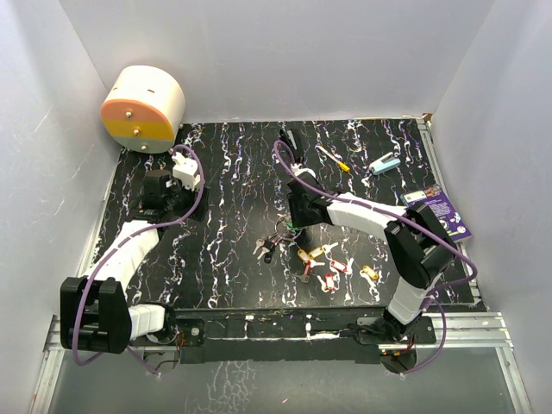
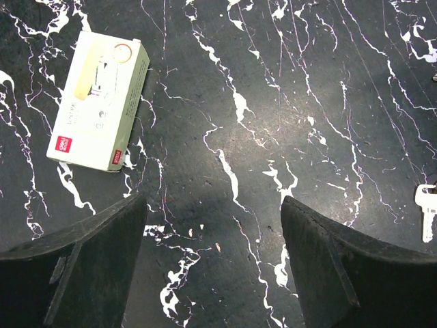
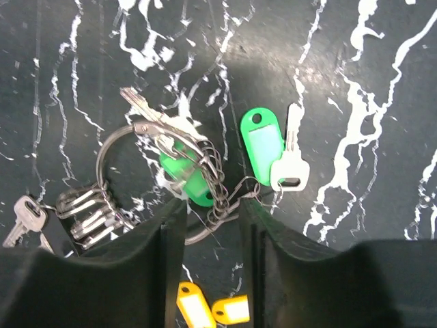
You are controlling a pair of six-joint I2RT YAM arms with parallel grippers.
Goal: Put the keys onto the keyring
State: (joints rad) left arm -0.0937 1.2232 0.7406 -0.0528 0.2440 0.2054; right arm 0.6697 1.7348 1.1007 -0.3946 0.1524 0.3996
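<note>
The keyring is a silver wire ring lying on the black marbled table, with green tags, a silver key and a tangle of small wire loops. My right gripper hovers over it with its jaws a narrow gap apart, straddling the loops and the ring's lower arc. In the top view the right gripper is at mid-table over the keyring. Loose keys with red and yellow tags lie just in front; two yellow tags show between the fingers. My left gripper is open and empty over bare table, at far left.
A white and green box lies ahead of the left gripper. A silver key lies at the right edge of that view. A cream and orange drum, a yellow-handled screwdriver, a teal item and a purple card lie around the back and right.
</note>
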